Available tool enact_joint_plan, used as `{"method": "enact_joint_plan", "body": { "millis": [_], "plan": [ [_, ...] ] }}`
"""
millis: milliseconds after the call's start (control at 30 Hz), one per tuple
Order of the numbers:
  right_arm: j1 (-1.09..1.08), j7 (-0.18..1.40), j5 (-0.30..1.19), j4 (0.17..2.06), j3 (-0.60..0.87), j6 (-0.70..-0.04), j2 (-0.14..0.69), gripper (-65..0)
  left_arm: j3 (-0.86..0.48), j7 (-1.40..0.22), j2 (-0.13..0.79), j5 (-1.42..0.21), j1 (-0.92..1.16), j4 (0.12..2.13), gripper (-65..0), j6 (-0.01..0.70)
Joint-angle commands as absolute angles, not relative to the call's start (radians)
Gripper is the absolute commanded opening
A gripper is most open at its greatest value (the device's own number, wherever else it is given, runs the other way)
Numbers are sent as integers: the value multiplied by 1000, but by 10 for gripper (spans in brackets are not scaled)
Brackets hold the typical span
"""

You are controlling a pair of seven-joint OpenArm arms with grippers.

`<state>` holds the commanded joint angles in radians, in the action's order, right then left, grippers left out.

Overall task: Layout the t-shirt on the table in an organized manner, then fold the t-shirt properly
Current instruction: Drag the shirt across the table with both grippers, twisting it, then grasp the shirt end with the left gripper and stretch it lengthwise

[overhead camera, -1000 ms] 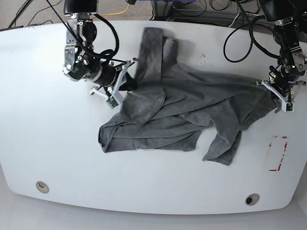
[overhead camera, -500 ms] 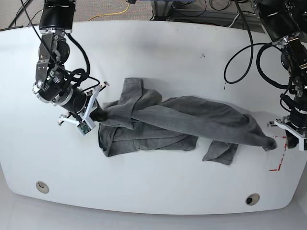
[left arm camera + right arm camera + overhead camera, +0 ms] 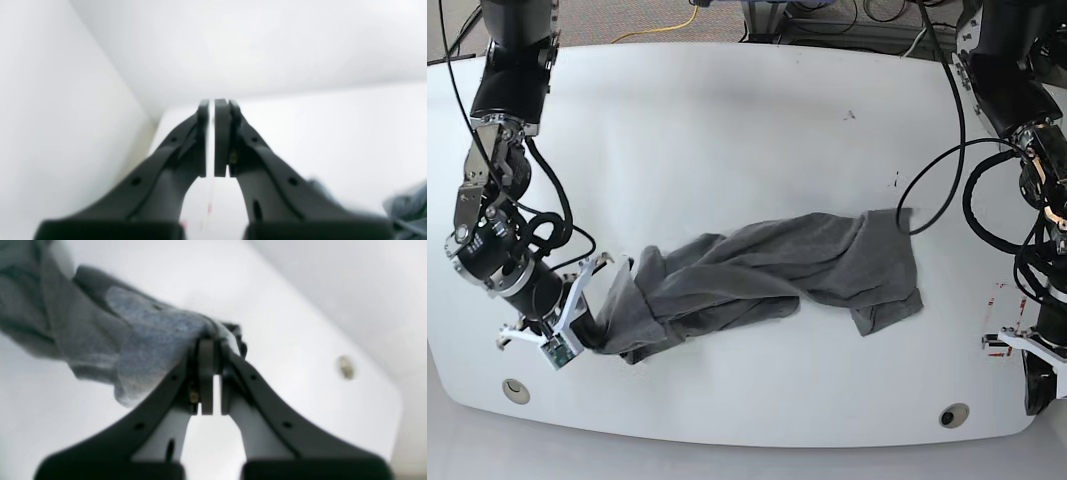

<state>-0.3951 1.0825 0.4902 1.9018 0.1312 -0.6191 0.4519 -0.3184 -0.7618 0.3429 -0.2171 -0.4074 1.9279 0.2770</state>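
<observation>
- The t-shirt [image 3: 757,275] lies bunched in a twisted rope on the table [image 3: 727,130], trailing away from our right gripper [image 3: 210,350], which is clamped on one end.
- Our left gripper [image 3: 213,138] holds nothing, pads nearly together, the cloth well off to its side.
- We judge layout barely begun; spreading flat and folding remain.

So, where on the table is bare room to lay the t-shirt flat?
The table is bare across its far half, beyond the t-shirt. A narrower bare strip lies along the near edge between the grommet holes. The crowded part is by the right gripper.
</observation>
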Motion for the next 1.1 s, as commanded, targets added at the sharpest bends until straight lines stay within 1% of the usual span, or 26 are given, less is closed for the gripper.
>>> {"method": "enact_joint_plan", "body": {
  "millis": [233,367,467,600,667,733,767,933,1100],
  "plan": [
    [-383,1090,490,1902,131,-619,446,-650,-328,-898,341,-222,-372,1922,-639,277],
    [-357,1089,490,1902,131,-619,435,-650,-326,-908,306,-248,-303,1919,-631,278],
    [-348,1089,484,1902,131,-619,409,-650,-326,-914,283,-305,-252,1906,-542,278],
    [-321,1089,481,1902,131,-619,400,-650,-326,-926,255,-384,-194,1871,-360,278],
    [-318,1089,481,1902,131,-619,394,-650,-326,-928,228,-427,-168,1837,-257,278],
    [-306,1089,481,1902,131,-619,389,-650,-328,-928,208,-458,-150,1807,-200,278],
    [-302,1087,479,1902,131,-619,389,-650,-329,-928,202,-467,-143,1793,-186,278],
    [-291,1087,479,1902,131,-619,387,-650,-363,-928,159,-519,-114,1675,-192,278],
    [-277,1087,479,1902,131,-619,387,-650,-374,-928,151,-568,-114,1567,-192,278]
  ]
}}
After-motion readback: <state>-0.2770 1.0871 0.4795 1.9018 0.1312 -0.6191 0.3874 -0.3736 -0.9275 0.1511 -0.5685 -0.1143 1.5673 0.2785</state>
